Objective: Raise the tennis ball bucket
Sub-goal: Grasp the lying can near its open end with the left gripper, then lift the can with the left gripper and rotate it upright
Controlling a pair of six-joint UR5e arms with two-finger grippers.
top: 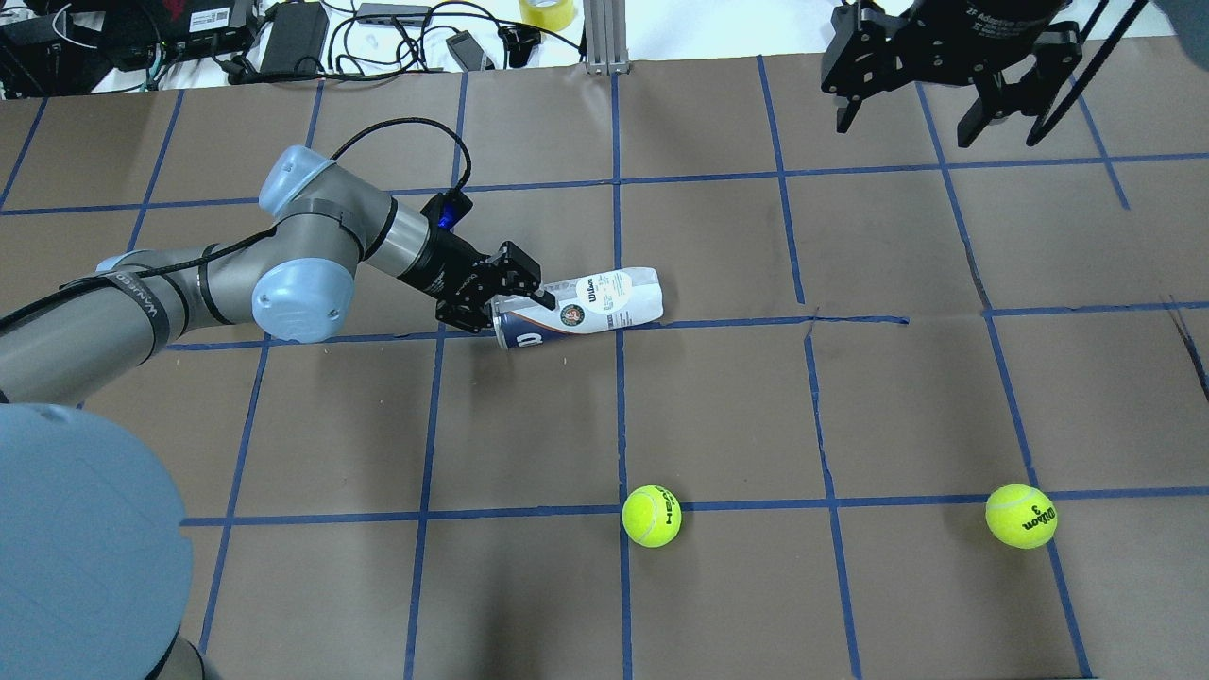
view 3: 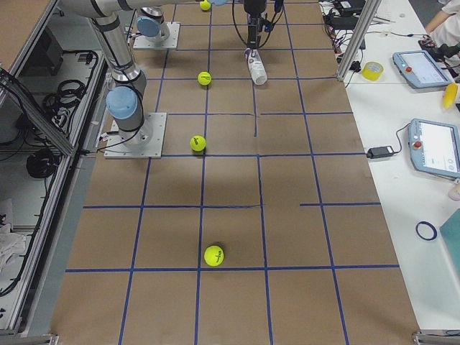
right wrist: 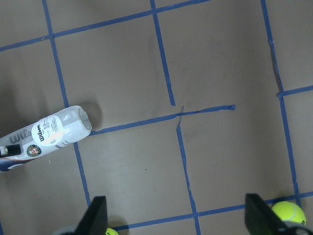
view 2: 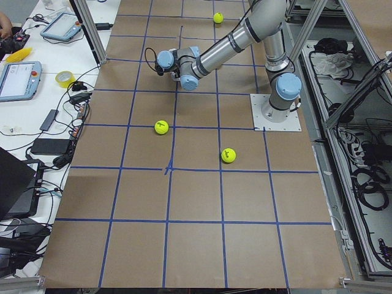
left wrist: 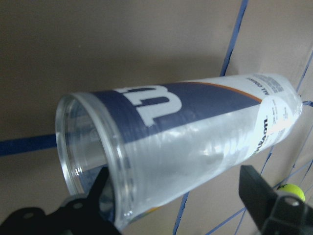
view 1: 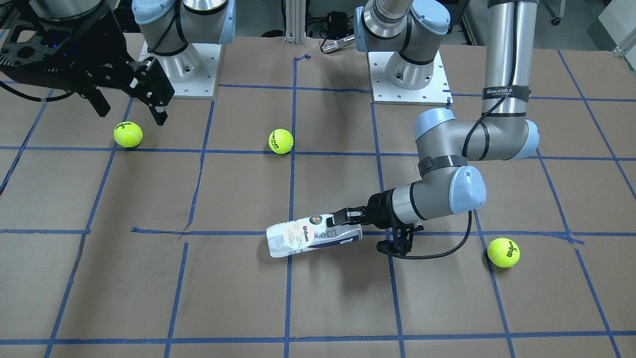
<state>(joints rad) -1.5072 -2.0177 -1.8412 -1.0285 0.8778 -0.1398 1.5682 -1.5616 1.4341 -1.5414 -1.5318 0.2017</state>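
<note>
The tennis ball bucket [view 1: 308,237] is a clear can with a white-and-navy Wilson label. It lies on its side on the brown table, also seen from overhead [top: 590,302]. My left gripper [top: 527,307] is at the can's open end. In the left wrist view its two fingers straddle the can [left wrist: 195,132] near the rim, partly open, one on each side, and not clamped. My right gripper [view 1: 131,102] hangs open and empty above the table, far from the can, which shows at the left edge of its wrist view [right wrist: 46,137].
Five yellow-green tennis balls lie loose on the table: one under the right gripper [view 1: 128,134], one mid-table [view 1: 280,141], two beside the left arm [view 1: 503,252], one out past the right arm. Blue tape lines grid the table. Cables and devices lie beyond the far edge [top: 283,38].
</note>
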